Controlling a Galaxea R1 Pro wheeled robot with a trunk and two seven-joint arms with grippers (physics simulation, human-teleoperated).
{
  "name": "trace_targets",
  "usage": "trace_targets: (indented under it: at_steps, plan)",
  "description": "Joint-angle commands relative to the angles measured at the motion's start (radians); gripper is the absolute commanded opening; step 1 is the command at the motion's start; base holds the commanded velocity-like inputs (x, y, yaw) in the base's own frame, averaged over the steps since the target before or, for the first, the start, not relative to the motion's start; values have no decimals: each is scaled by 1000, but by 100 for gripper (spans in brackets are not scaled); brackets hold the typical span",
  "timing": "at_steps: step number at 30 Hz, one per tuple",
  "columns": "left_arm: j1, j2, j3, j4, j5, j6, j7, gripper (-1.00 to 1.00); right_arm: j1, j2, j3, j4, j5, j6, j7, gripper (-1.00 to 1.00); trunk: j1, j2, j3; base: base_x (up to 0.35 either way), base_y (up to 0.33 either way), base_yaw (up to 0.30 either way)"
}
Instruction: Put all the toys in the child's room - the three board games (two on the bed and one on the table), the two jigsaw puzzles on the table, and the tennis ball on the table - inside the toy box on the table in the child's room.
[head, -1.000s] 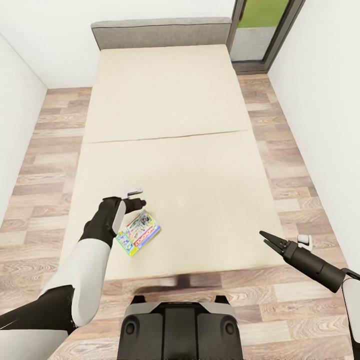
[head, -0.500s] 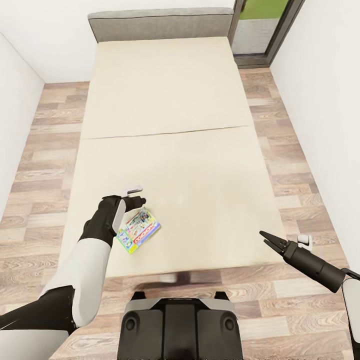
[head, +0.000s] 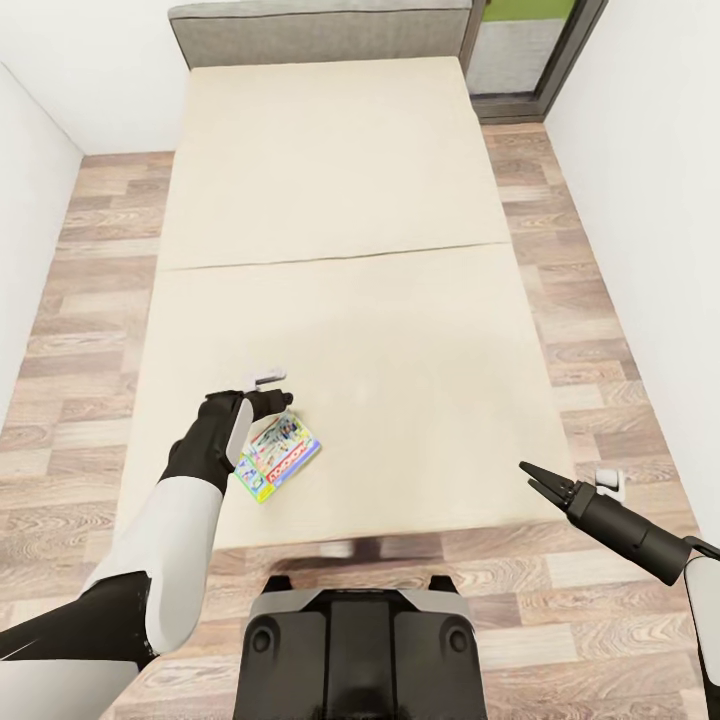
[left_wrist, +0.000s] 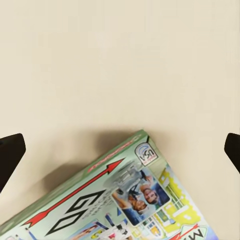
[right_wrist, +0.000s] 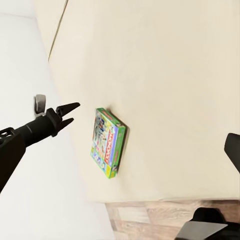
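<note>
1. The bed (head: 340, 300) carries one board game (head: 278, 458), lying flat on the beige mattress near the foot edge, toward the bed's left side from the robot's stance.
2. The left gripper (head: 268, 395) hangs directly above the game's far end. Its fingers are spread apart and hold nothing; in the left wrist view the two dark fingertips (left_wrist: 10, 155) stand wide at either side with the game's corner reaching up between them.
3. The right gripper (head: 528, 474) sits at the bed's foot corner on the right side, well apart from the game. Its two pointed fingers are spread wide apart, with nothing between them.
4. Open room: beyond the left gripper the mattress runs bare up to a seam across the bed and on to the grey headboard (head: 320, 35). Between the two grippers the mattress is bare as well.
5. Edges: the foot edge of the mattress lies just behind the game on the robot's side, above the robot's base (head: 360, 650). Wood-plank floor (head: 90, 290) runs along both long sides of the bed, bounded by white walls.
6. The left wrist view shows the game's lid (left_wrist: 120, 200) close up: a pale green border, a red arrow, the letters "GO" and a small photo panel. Its corner casts a shadow on the mattress.
7. The right wrist view shows the game (right_wrist: 107, 142) from the side as a shallow green-edged box near the mattress edge, with the left gripper (right_wrist: 67, 114) beside and apart from it.
</note>
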Motion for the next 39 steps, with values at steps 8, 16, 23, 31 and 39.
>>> trace_targets:
  at_steps: [8, 16, 23, 31, 39]
  plan:
    - [-1, -2, 3, -1, -8, 4, -3, 100, -1, 0, -2, 1, 5, 4, 6, 100, 1, -2, -14, 0, 0, 0]
    - [-1, -2, 3, -1, -8, 4, -3, 100, -1, 0, -2, 1, 5, 4, 7, 100, 1, -2, -27, 0, 0, 0]
    - [-1, -2, 3, -1, -8, 3, -3, 100, -1, 0, -2, 0, 5, 4, 7, 100, 1, -2, -38, 0, 0, 0]
    - [-1, -3, 3, -1, -8, 3, -3, 100, -1, 0, -2, 2, 5, 4, 7, 100, 1, -2, -48, 0, 0, 0]
    - [-1, -3, -11, -1, -8, 2, -3, 100, -1, 0, -2, 3, 4, 4, 8, 100, 1, -2, -49, 0, 0, 0]
